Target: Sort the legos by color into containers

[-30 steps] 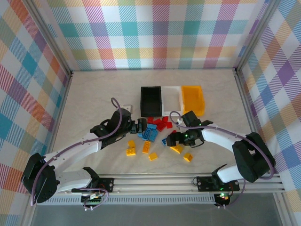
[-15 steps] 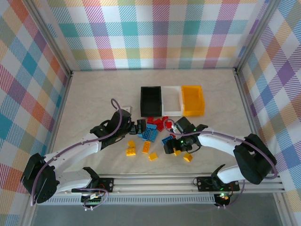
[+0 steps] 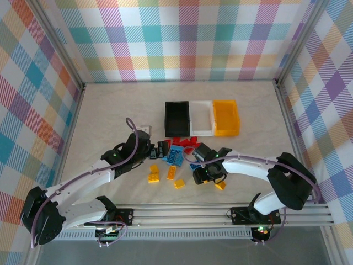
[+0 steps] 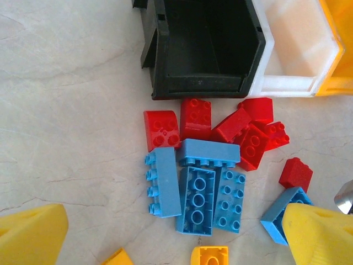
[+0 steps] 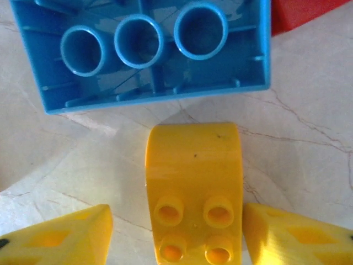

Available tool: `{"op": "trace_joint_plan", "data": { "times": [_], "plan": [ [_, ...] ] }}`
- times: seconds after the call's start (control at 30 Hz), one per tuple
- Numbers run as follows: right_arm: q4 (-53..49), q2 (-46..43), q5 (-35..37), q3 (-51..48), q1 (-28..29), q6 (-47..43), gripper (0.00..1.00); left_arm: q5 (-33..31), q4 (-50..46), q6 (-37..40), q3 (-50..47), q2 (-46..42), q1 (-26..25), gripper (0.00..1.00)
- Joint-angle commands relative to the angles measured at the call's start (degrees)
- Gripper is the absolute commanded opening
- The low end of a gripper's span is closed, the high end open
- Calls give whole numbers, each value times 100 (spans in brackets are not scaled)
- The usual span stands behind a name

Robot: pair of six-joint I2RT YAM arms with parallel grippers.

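Barely starting: the black plastic bin (image 3: pixel 177 117), white bin (image 3: pixel 202 118) and yellow-orange bin (image 3: pixel 226 117) are sitting empty toward the tabletop's far edge, with the studded plastic bricks (image 4: pixel 207 152) lying loose mid-table. The right gripper (image 5: pixel 176 234) is straddling a yellow brick (image 5: pixel 193 176), not clenching yet; the left gripper (image 4: pixel 174 232) is hanging wide open.

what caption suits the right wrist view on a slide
right gripper straddling a yellow brick, upturned blue brick just beyond
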Motion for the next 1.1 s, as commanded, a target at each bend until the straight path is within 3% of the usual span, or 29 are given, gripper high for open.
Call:
{"op": "trace_joint_plan", "data": {
  "times": [0.0, 0.4, 0.6, 1.07],
  "plan": [
    [-198, 183, 445, 131, 45, 162, 59, -152, -154, -31, -94, -136, -47, 100],
    [-186, 292, 682, 179, 81, 224, 48, -230, -203, -37, -154, -188, -51, 100],
    [-176, 224, 737, 164, 80, 242, 35, -254, -229, -42, -158, -183, -42, 100],
    [-614, -490, 1051, 300, 80, 234, 34, -255, -252, -26, -103, -160, -40, 100]
  ]
}}
